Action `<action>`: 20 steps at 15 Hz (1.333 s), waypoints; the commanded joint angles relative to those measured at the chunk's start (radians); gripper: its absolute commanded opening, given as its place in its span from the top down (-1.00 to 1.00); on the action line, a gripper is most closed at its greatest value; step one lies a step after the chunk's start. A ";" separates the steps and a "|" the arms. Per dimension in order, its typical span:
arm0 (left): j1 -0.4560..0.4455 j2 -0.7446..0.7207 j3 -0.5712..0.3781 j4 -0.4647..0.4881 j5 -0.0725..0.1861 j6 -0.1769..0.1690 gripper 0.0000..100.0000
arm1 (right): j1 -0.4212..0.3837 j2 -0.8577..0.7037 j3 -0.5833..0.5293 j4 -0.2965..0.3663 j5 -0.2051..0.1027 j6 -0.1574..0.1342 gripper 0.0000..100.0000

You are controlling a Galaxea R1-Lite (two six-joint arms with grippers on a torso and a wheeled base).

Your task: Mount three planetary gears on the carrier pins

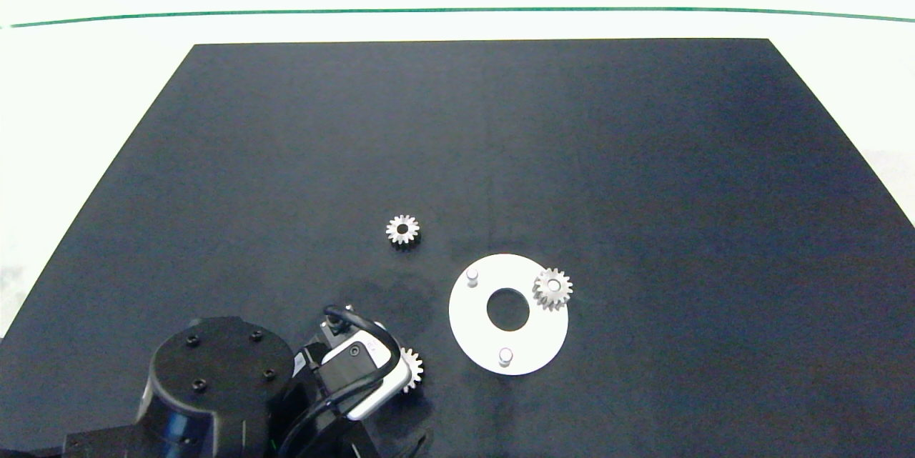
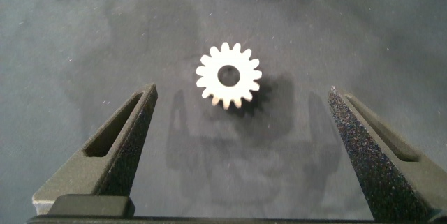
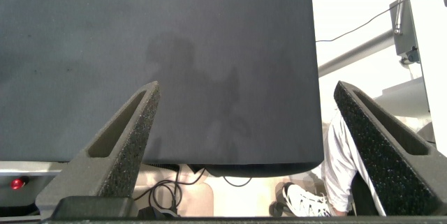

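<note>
two grey foam-faced fingers [image 2: 129, 137] of the left gripper [image 2: 241, 140] stand wide apart over the black mat [image 1: 643, 158], with a loose gear [image 2: 228, 76] lying flat between them, touching neither. it is small, silver, pointed-toothed, with a round centre hole. from above, the left arm's camera housing covers most of this gear. just beside it lies the flat white disc [image 1: 468, 319] with a big centre hole: a second gear [image 1: 552, 289] sits on one pin, and two pins [image 1: 472, 275] stand bare. a third gear [image 1: 402, 229] lies alone on the mat, near the disc. the right gripper [image 3: 244, 147], fingers also spread wide, hangs at the mat's edge, a person's shoe [image 3: 304, 199] beyond.
</note>
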 commanded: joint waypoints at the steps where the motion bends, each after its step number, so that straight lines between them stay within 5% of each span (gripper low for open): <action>1: -0.002 0.045 -0.016 -0.005 0.002 0.002 -1.00 | 0.000 0.007 0.000 0.004 -0.003 -0.002 -1.00; 9: 0.003 0.130 -0.033 -0.066 0.002 0.004 -0.99 | 0.001 0.005 -0.011 0.004 -0.004 -0.003 -1.00; 20: 0.021 0.123 -0.035 -0.066 0.002 0.012 -0.54 | 0.001 -0.001 -0.020 0.004 -0.004 -0.005 -1.00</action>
